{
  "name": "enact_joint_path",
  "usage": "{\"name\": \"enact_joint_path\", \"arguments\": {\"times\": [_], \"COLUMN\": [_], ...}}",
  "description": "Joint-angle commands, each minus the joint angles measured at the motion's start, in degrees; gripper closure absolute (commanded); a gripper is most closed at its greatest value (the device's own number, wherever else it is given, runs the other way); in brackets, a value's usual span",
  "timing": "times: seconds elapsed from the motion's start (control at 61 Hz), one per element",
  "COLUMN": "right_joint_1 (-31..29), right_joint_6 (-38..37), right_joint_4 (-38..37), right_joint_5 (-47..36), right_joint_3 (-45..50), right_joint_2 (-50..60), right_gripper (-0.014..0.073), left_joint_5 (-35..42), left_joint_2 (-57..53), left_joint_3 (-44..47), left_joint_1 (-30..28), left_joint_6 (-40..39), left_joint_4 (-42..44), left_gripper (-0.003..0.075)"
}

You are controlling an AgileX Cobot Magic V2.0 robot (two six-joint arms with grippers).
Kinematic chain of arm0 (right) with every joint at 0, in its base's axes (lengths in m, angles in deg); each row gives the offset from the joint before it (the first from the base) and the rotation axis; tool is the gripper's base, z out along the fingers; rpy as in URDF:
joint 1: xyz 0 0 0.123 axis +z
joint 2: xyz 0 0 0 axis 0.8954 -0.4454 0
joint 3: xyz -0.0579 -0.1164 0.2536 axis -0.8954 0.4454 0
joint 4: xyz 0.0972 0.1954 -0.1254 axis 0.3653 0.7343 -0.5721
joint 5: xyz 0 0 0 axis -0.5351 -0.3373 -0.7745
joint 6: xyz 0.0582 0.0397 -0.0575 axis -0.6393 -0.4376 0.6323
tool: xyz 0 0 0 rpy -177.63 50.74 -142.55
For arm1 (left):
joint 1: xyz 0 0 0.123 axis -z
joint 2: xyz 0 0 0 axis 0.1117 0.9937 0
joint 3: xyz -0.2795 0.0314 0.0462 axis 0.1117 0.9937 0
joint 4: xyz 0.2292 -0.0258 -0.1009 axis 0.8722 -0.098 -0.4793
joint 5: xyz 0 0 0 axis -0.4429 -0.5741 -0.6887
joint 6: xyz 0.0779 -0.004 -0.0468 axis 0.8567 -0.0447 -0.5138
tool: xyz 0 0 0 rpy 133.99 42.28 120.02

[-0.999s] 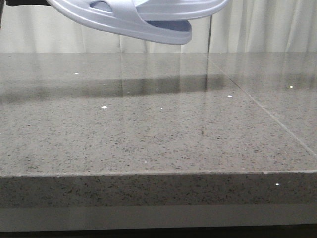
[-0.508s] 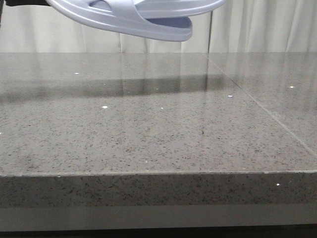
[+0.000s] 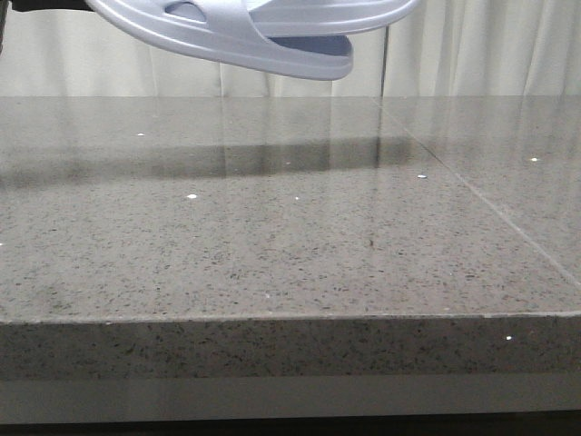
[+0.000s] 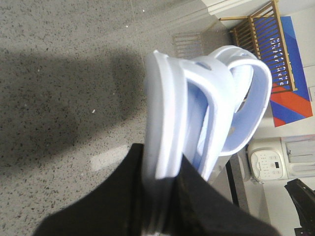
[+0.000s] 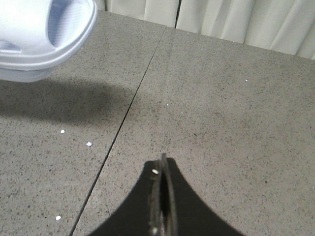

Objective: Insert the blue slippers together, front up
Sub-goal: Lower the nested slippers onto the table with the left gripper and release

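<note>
Left hand (image 4: 162, 196) pinching the blue slippers (image 4: 206, 108) at one end, dark fingers (image 4: 123, 196) pressed against both outer sides of the nested pair, w/ the rest of the pair sticking out past the fingertips. Slippers pushed one into the other: soles stacked side by side in the left wrist view, straps overlapping, an oval vent hole showing on the outer strap. In front view the blue slippers (image 3: 245, 32) held up in the air, well above the tabletop (image 3: 272, 236), over its far left part, lying roughly level w/ one end pointing right; top of the pair cut off by the frame edge. Nothing touching the tabletop under the slippers, only a dark band of shadow across the grey speckled stone. Seam line running front to back thru the tabletop, right of the slippers. White curtains (image 3: 472, 45) behind the slippers and along the far edge. Right hand (image 5: 162, 196) well apart from the slippers, right of them, above bare tabletop (image 5: 221, 98); fingers pressed together w/ nothing between. Tip of the blue slippers (image 5: 44, 34) just visible in the right wrist view, clear of the stone, shadow beneath.
</note>
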Motion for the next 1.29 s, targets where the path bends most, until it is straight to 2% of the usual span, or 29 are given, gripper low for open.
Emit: {"name": "enact_joint_path", "arguments": {"times": [0.0,0.147,0.311,0.557,0.852,0.934,1.18,1.278], "right_joint_1": [-0.11,-0.11,-0.11,-0.11,-0.11,-0.11,-0.11,-0.11], "right_joint_6": [0.63,0.63,0.63,0.63,0.63,0.63,0.63,0.63], "right_joint_4": [0.32,0.37,0.37,0.37,0.37,0.37,0.37,0.37], "right_joint_5": [-4.86,-5.07,-5.22,-5.39,-5.62,-5.83,-5.83,-5.83], "right_joint_3": [-1.02,-1.02,-1.02,-1.02,-1.02,-1.02,-1.02,-1.02], "right_joint_2": [0.59,0.59,0.59,0.59,0.59,0.59,0.59,0.59], "right_gripper": [0.0653,0.0653,0.0653,0.0653,0.0653,0.0653,0.0653,0.0653], "left_joint_5": [-5.7,-4.28,-3.11,-2.21,6.03,6.15,7.44,7.44], "left_joint_2": [-2.8,-2.8,-2.47,2.01,3.3,3.3,3.3,3.3], "left_joint_3": [-1.47,-1.47,-1.34,-1.34,-1.34,-1.34,-1.34,-1.58], "left_joint_1": [0.29,0.39,1.08,5.19,5.61,5.61,5.61,5.61], "left_joint_6": [-0.37,-0.37,-0.37,-0.48,-6.1,-6.1,-6.21,-7.63], "left_joint_4": [-2.37,7.01,8.76,12.21,21.83,23.09,29.78,32.52], "left_gripper": [0.0739,0.0739,0.074,0.074,0.0729,0.0676,0.0353,0.0295]}}
